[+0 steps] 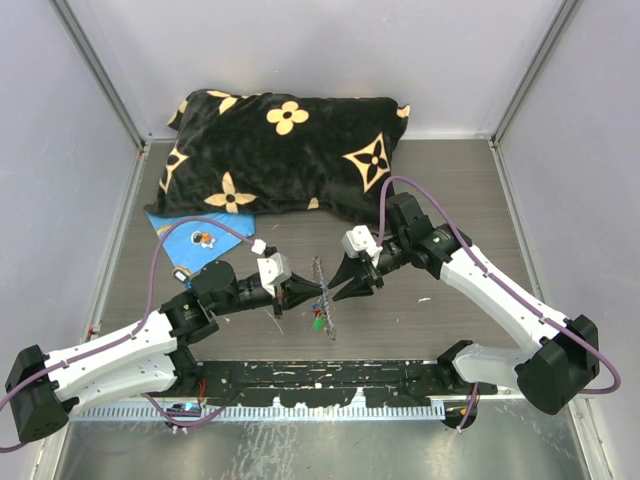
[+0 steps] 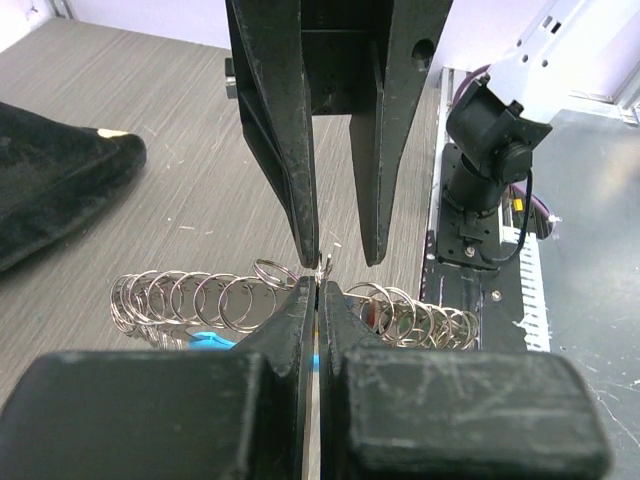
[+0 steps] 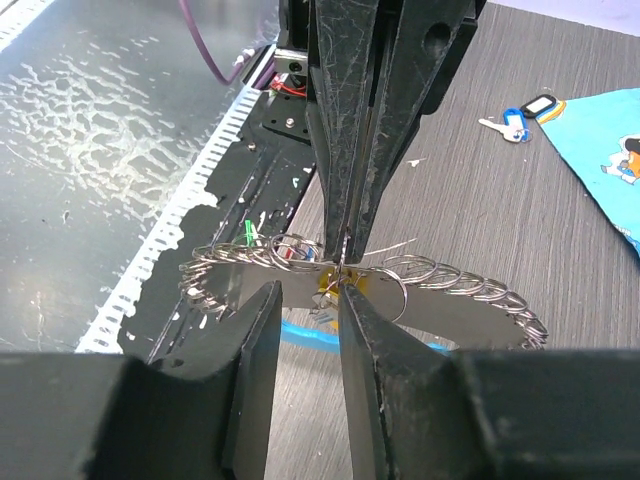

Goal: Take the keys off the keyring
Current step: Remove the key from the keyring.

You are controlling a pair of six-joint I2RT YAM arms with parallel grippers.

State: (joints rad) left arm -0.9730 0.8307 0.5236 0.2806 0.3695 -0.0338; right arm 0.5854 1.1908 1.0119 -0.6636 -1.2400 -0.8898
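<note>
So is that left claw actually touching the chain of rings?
Touching. In the left wrist view the left gripper is shut, pinching a ring of the keyring, which runs out to either side.

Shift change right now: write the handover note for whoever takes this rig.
Left gripper: shut on the keyring, between the two arms.
Right gripper: open, fingers either side of the same spot.
Keys: coloured ones hang on the ring.
Done, it seems: two loose keys lie by the blue sheet.
Left to do: free the hanging keys.
</note>
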